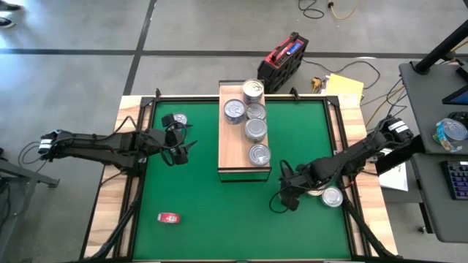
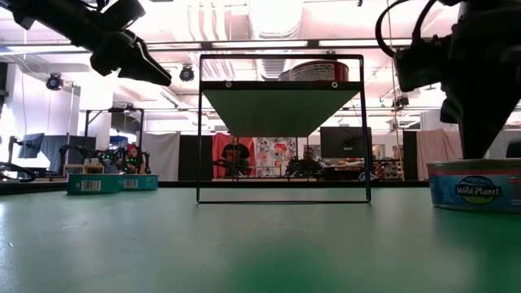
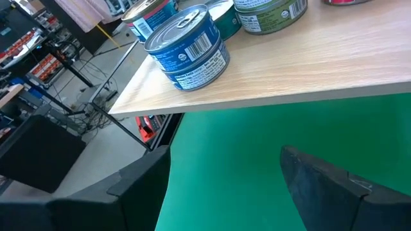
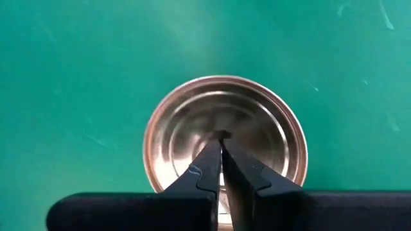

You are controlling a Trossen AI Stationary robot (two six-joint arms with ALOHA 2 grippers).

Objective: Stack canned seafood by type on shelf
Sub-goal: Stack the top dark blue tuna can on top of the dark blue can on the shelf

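Presently, the shelf (image 1: pixel 235 162), a long light-wood board on a dark frame, stands on the green mat (image 1: pixel 219 204) of the table, toward the mat's far edge and roughly at its middle.

Tins on the shelf: five in the high view, silver-lidded, in a loose row along the board. One tin (image 1: pixel 252 88) sits at the far end, a blue-labelled tin (image 1: pixel 234 109) just beside it toward the left arm's side, and the nearest tin (image 1: pixel 259 154) lies short of the shelf's near end. The left wrist view shows the blue-labelled tin (image 3: pixel 187 46) close to the board's edge, with green-labelled tins behind it.

Tins off the shelf: two tins (image 1: pixel 179 119) on the mat, left of the shelf, close to the left arm. Another tin (image 1: pixel 333 196) on the mat, right of the shelf's near end. A fourth tin lies under the right gripper, bare metal face up; the low view shows its blue "Wild Planet" label (image 2: pixel 476 192).

Left gripper (image 1: pixel 184 150): left of the shelf, above the mat, jaws wide, holding nothing.

Right gripper (image 4: pixel 221 138): right of the shelf's near end, jaws pressed together, tips over the middle of that fourth tin.

Other: small red flat object (image 1: pixel 169 217) on the mat, well apart from the shelf, toward the near left corner.
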